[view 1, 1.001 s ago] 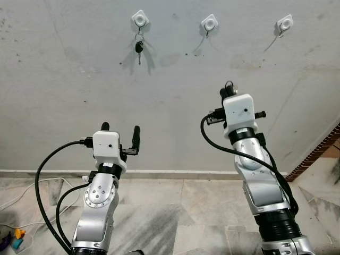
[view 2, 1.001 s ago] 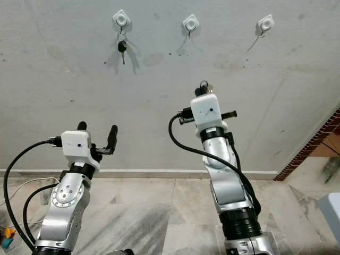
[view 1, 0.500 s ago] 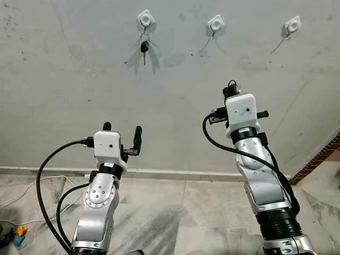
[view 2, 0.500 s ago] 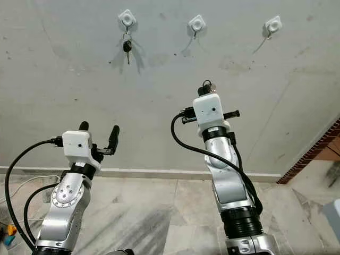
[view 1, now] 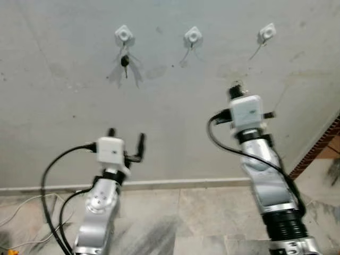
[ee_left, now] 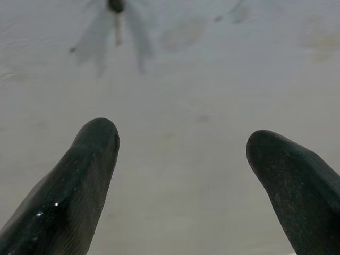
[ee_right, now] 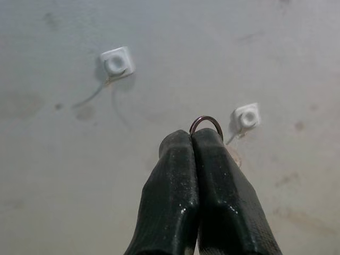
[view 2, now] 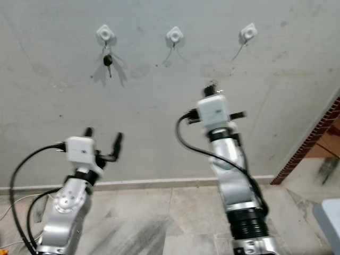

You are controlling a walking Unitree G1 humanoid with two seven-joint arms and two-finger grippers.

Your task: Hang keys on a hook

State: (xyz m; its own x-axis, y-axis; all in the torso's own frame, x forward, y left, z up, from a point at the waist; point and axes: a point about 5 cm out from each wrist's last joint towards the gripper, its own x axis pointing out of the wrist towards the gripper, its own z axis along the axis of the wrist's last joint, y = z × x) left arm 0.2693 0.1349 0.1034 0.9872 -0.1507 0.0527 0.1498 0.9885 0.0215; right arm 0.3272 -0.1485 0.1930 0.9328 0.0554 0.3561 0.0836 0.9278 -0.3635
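Note:
Three white hooks sit in a row high on the grey wall. The left hook (view 1: 123, 34) holds a dark key (view 1: 125, 61); the middle hook (view 1: 193, 36) and right hook (view 1: 267, 32) are bare. My right gripper (view 1: 235, 90) is raised below the stretch between these two, apart from the wall. It is shut on a metal key ring (ee_right: 206, 123) that pokes out past its fingertips, with two hooks (ee_right: 117, 62) (ee_right: 247, 116) ahead. My left gripper (view 1: 126, 135) stands open and lower, with nothing between its fingers (ee_left: 95, 143); the hung key (ee_left: 116, 6) is far above it.
A white skirting (view 1: 175, 184) runs along the wall's foot above a marble tile floor (view 1: 202, 212). A brick edge (view 1: 319, 149) rises at the right. Cables (view 1: 21, 204) lie on the floor at the left.
The whole picture has shifted and blurred, so the camera moved; the hooks now sit lower and further left in view. Both grippers keep their states, and the right one stays shut on the ring.

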